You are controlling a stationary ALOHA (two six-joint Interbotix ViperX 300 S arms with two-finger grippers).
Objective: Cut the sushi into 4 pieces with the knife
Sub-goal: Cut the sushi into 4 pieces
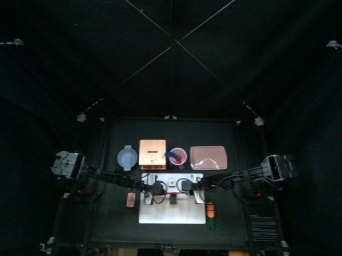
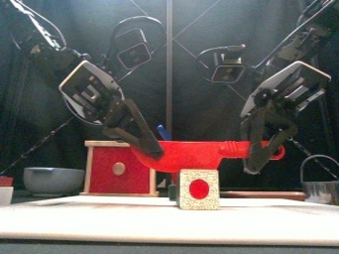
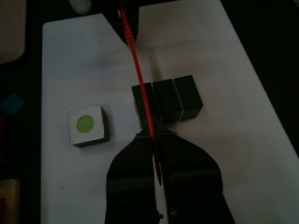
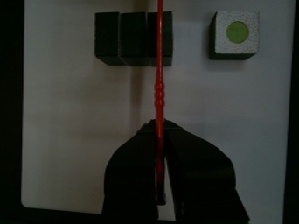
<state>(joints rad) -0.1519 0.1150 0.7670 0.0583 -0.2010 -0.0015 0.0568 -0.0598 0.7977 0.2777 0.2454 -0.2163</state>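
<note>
Top view puts the white cutting board [image 1: 174,212] at the near middle of the tabletop [image 1: 107,135], with both arms meeting over it; a pale wooden box [image 1: 154,153] and a pink tray [image 1: 209,157] sit along the far side, well apart from the work. From where I stand, the left end effector [image 2: 153,151] and the right end effector [image 2: 255,154] each look clamped tight on one end of the red knife [image 2: 199,152], which hangs level between them, running left to right. Right wrist view shows the blade crossing the sushi roll [image 4: 117,39], a short row of dark green blocks on the board; it sits over the end nearest the cut piece [image 4: 237,33], which lies just beside the roll but apart from it; whether the edge touches the blocks I cannot tell. Front view has a block [image 2: 199,189] with a pale face and red centre below the knife; roll's end or loose piece, I can't say.

My guess is the roll is light and stiff, its blocks made to part at the seams rather than be sliced; being so light on a smooth board, it could skid or tip if the blade comes down off a seam or at a slant. The knife looks rigid but slim enough to twist; holding it at both ends seems the right grip; the roll itself wants no holding, only a square, steady push.
</note>
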